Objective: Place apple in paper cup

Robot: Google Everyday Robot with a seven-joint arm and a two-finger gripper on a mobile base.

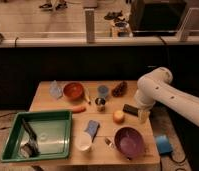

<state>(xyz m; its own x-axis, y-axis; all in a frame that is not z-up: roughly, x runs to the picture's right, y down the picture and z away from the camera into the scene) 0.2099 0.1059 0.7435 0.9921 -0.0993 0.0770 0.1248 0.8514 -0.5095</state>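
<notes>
Your gripper (143, 116) hangs well above the table's edge, just to the picture's right of the apple (118, 116). Whether it is open or closed cannot be told, and nothing shows in its hold. The apple rests on the wooden table (43, 95), untouched.

The paper cup (84, 143) stands nearer the camera than the apple and to its left, well apart, with a blue packet (92, 128) between them. A purple bowl (129, 140) sits just in front of the apple, and a dark block (130, 108) sits just behind it.

You would probably do best to centre over the apple and descend from above, clearing the bowl and the block.

Beyond the apple, the crowded light-wood table ends at a dark low wall, with a railing and pale floor behind.
</notes>
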